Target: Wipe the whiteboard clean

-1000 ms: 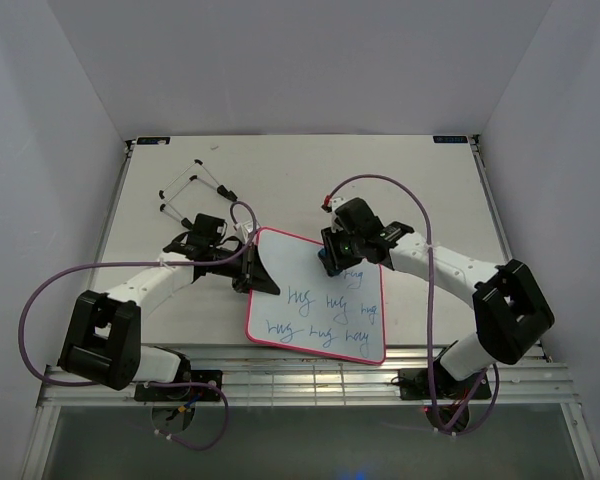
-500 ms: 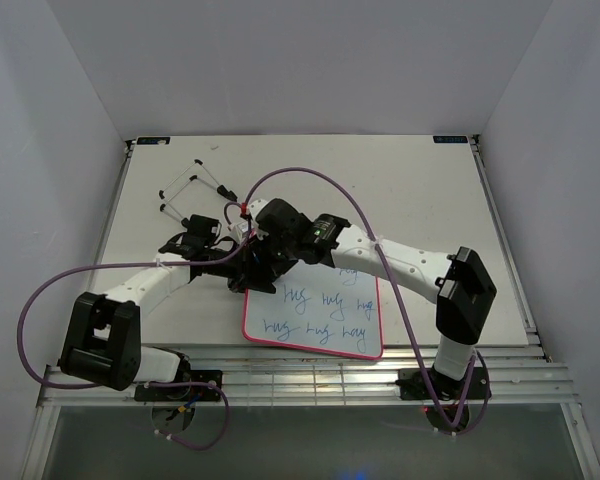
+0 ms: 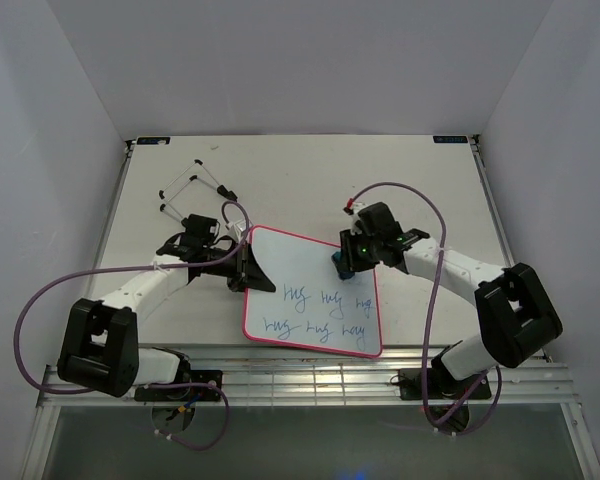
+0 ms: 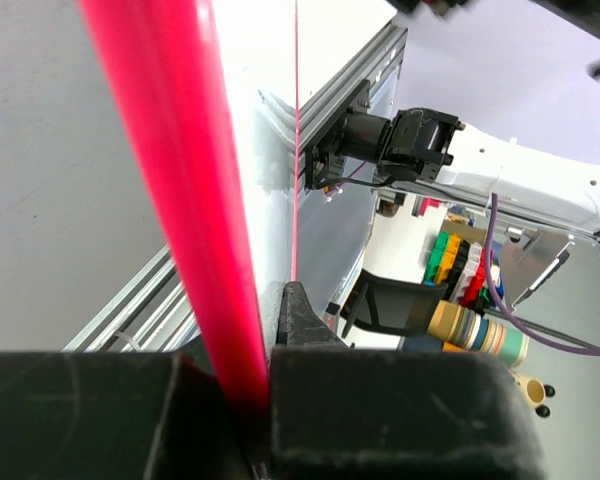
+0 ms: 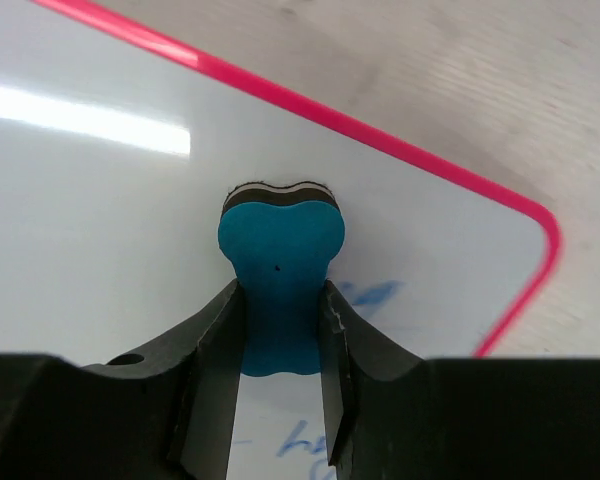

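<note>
Blue eraser [image 5: 280,235], pinched by down-pointing right gripper [image 5: 282,300], touches whiteboard [image 3: 300,265]; left gripper [image 3: 246,268] clamps rim [image 4: 170,150].

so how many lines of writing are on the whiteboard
2. The upper line runs across the middle of the whiteboard, just below the eraser in the right gripper; the lower line sits near the board's near edge. The gripper may hide a little more.

The eraser [image 5: 280,262] sits on the whiteboard [image 3: 292,262], far right corner.
</note>
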